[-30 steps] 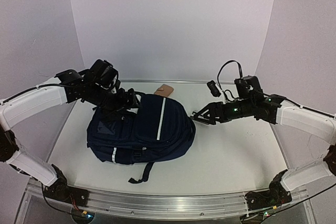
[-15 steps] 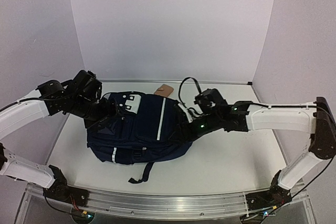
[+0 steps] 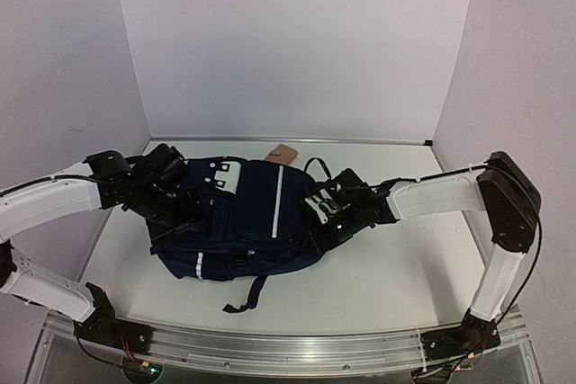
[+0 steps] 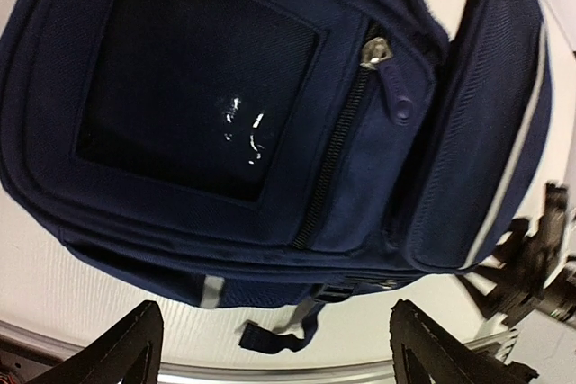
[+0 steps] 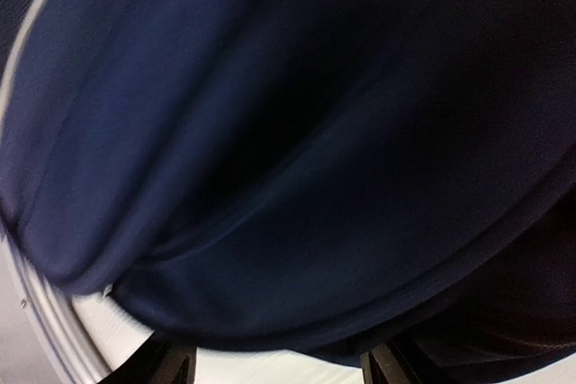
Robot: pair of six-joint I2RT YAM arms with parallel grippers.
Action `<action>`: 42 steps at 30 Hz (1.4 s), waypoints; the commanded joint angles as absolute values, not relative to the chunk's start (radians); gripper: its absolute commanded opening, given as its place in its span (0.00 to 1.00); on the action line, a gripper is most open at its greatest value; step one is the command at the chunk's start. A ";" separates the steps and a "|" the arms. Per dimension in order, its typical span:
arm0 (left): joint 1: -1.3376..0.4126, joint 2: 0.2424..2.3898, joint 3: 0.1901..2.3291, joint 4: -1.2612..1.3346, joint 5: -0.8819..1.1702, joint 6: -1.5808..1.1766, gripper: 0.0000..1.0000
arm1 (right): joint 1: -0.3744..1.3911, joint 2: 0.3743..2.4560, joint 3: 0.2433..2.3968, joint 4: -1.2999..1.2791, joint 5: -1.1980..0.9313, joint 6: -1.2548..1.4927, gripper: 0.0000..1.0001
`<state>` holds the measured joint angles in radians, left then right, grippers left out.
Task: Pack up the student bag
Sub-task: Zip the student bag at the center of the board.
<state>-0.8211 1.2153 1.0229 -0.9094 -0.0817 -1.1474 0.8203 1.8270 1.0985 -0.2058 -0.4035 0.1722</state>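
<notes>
Bulging, the student bag [image 3: 254, 220] shows woven navy fabric.

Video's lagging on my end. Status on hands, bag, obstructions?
Left hand open at left side of bag; right hand open against its right side. Bag lying on table. Small brown thing behind it, nothing blocking.

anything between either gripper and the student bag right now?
Nothing visible. The left gripper faces the student bag at its zipped pocket, with its jaws open. The right gripper is right up at the opposite side.
</notes>
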 commanded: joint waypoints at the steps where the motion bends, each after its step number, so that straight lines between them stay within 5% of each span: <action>1: -0.821 1.314 1.105 -0.876 -0.079 -1.096 0.85 | 0.710 1.887 1.224 -0.213 -0.279 0.067 0.62; 10: -0.818 1.460 1.220 -0.874 -0.086 -1.064 0.79 | 0.679 1.851 1.298 -0.253 -0.277 0.058 0.63; 18: -0.811 1.490 1.227 -0.847 -0.081 -1.096 0.79 | 0.819 1.692 1.211 -0.243 -0.295 0.229 0.69; 29: -0.811 1.455 1.186 -0.839 -0.091 -1.159 0.79 | 0.997 1.856 1.330 -0.171 -0.222 0.411 0.70; 34: -0.812 1.432 1.164 -0.837 -0.115 -1.196 0.79 | 1.003 1.947 1.385 -0.170 -0.159 0.475 0.68; 42: -0.811 1.424 1.140 -0.872 -0.143 -1.239 0.78 | 1.000 1.989 1.401 -0.195 -0.024 0.536 0.51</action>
<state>-0.8173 1.4578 1.1606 -0.8548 -0.1030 -1.1958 1.0031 1.9970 1.3692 -0.1881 -0.1375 0.4862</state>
